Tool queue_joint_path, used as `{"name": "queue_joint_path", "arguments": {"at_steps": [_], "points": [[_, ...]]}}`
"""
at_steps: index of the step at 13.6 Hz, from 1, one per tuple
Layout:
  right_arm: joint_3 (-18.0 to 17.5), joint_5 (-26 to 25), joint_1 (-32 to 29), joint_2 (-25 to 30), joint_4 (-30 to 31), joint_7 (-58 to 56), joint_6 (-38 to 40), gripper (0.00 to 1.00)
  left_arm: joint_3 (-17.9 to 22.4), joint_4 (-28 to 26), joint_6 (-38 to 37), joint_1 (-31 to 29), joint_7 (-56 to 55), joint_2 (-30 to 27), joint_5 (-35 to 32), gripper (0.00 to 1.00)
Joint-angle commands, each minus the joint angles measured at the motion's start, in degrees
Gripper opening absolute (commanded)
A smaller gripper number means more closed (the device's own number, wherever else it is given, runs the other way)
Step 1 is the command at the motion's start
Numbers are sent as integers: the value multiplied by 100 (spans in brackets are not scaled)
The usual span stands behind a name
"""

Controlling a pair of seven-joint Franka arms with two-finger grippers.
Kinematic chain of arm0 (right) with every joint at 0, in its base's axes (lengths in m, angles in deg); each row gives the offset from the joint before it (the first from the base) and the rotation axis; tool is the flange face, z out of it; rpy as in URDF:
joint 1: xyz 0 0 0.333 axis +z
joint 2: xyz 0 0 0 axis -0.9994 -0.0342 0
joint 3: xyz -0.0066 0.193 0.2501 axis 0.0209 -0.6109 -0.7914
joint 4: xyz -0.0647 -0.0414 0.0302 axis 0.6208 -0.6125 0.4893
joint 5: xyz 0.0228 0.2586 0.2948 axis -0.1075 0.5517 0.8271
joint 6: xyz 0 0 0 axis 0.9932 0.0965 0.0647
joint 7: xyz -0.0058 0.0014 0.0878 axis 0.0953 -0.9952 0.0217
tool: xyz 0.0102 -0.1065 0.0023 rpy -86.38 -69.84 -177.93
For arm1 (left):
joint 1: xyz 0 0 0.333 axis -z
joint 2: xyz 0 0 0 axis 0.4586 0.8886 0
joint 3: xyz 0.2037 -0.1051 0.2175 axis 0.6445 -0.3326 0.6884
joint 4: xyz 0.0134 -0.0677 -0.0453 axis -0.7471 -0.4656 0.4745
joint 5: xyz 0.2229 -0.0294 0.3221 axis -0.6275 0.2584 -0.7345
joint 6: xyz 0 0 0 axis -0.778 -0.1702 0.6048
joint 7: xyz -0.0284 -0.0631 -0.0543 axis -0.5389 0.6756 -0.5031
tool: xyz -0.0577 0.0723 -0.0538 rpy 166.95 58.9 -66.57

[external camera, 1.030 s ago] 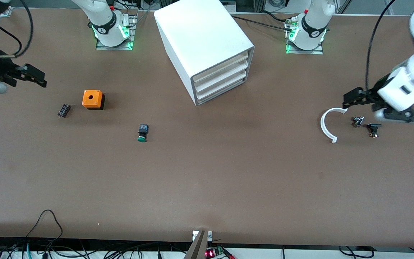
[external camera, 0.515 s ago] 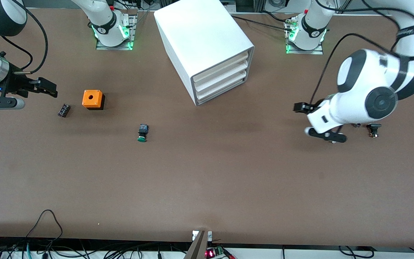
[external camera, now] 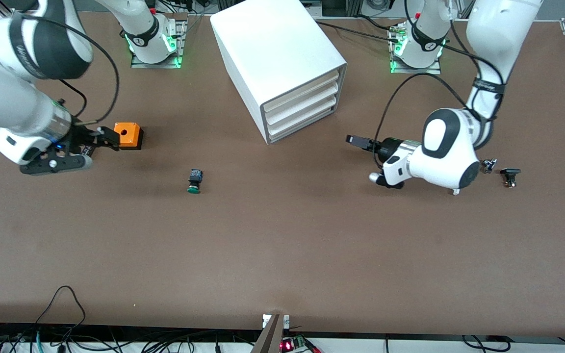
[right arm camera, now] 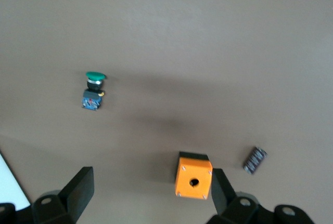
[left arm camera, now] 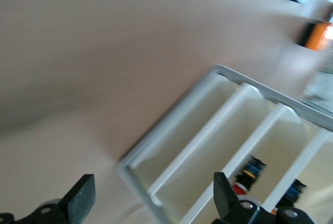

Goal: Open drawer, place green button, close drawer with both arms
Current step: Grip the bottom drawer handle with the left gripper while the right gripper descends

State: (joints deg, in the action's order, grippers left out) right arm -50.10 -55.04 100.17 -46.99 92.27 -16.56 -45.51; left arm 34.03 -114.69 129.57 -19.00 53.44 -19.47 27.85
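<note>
Brown table (external camera: 282, 255) — the button (external camera: 194, 181) lies nearer the camera than the cabinet (external camera: 282, 68), drawer (external camera: 302, 128) closed. Left gripper (left arm camera: 151, 203) spread beside the cabinet; right gripper (right arm camera: 151, 193) spread near the orange cube (external camera: 127, 136).

No legible text, brand, number or sign was found in any view. Small dark marks were seen on the black bands of the two arm bases (external camera: 140, 40) (external camera: 429, 45), but could not be read.
</note>
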Motion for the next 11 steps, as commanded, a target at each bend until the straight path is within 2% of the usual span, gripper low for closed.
{"name": "queue_joint_path", "arguments": {"at_steps": [1,4,6,9,11], "points": [[44,105,148,-247,-141,-3,-220,100,-257,-544,160,23,990,92,901,100],[44,254,201,-475,-150,6,-387,100,-337,-861,169,172,2098,391,1639,100],[44,280,306,-685,-141,24,-659,100,-346,-967,169,304,2469,575,1860,99],[-52,622,412,-888,51,453,-1116,100,-608,-1142,571,339,2514,699,2177,90],[-131,904,412,-959,244,481,-1459,100,-811,-1195,853,339,2514,752,2291,77]]}}
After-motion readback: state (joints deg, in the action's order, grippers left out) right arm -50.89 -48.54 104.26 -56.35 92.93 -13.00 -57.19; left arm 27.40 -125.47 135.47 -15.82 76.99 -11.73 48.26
